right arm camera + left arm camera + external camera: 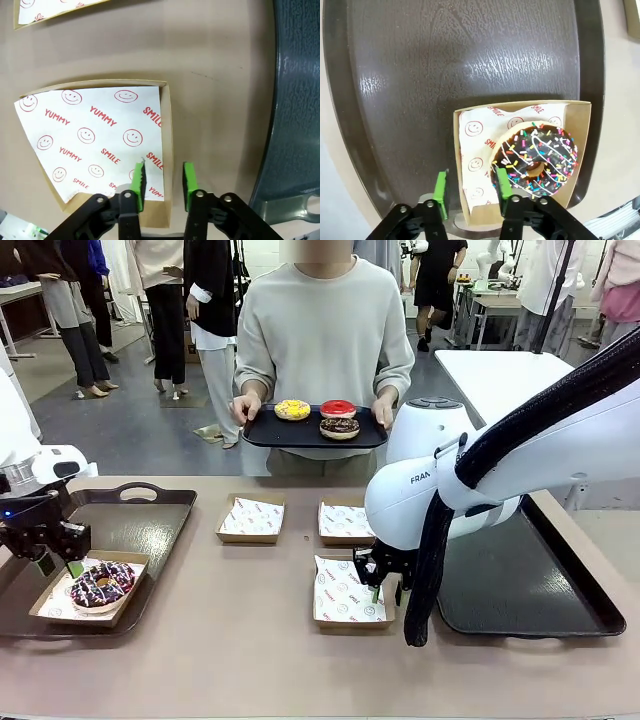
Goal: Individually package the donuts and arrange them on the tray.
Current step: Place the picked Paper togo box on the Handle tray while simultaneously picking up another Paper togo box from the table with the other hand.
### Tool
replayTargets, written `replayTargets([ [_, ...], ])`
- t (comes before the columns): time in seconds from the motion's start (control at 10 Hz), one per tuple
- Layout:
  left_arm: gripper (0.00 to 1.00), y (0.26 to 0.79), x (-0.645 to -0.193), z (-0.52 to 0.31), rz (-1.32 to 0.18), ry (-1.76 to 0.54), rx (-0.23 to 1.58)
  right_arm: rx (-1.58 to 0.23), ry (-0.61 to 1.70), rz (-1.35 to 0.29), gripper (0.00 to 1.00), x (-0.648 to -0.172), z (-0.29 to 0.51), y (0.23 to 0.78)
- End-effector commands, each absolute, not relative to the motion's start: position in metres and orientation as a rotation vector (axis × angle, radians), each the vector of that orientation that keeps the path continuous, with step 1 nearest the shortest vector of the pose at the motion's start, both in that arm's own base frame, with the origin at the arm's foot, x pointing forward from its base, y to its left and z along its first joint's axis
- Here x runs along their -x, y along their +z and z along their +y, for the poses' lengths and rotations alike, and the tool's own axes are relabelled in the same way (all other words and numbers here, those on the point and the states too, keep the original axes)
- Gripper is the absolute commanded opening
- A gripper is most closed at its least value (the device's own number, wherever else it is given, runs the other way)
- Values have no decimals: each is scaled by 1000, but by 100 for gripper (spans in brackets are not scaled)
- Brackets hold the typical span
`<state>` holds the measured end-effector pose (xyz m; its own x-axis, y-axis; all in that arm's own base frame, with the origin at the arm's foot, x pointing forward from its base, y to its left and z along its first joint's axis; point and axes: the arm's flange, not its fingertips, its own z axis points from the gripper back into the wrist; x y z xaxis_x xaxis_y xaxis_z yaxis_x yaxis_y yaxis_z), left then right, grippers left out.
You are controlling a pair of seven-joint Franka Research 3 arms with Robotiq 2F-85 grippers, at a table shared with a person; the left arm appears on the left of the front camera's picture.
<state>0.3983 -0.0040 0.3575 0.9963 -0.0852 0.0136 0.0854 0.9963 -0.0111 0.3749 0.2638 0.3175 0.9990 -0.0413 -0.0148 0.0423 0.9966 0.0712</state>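
1 of the 4 donuts looks packaged: a sprinkled chocolate donut (102, 583) sits in a paper-lined filled box (584, 145) on the left tray (150, 520), at its near end. The left gripper (470, 186) hangs over that box's wall with its jaws spread, one pad outside above the tray and one inside just beside the donut, gripping nothing. The other 3 donuts are unpackaged: the yellow donut (292, 409), red donut (338, 407) and second chocolate donut (339, 427) lie on a black tray (262, 432) that a person holds in both hands at the far side of the table (250, 660). 3 lined boxes wait empty on the table between the trays: 2 far boxes (250, 538) side by side and the front box (169, 130) nearer the robot. The right gripper (163, 175) is closing on the front box's side wall, one pad on the printed paper, one outside. The right tray (560, 580) holds nothing. By my reading the task is about a quarter done; 3 donuts remain to box and set on a tray.
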Motion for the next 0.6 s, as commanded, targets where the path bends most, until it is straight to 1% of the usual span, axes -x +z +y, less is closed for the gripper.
replayTargets([
  [0.0,88,362,-389,-6,-25,-63,-6,-80,-64,-5,1,-373,268,314],
  [0.1,96,364,-388,-6,-28,-62,-3,-81,-63,-6,0,-373,267,314],
  [0.2,100,366,-388,-6,-28,-63,1,-92,-62,-1,0,-373,267,315],
  [0.5,100,369,-387,-6,-28,-61,17,-94,-72,17,0,-372,265,317],
])
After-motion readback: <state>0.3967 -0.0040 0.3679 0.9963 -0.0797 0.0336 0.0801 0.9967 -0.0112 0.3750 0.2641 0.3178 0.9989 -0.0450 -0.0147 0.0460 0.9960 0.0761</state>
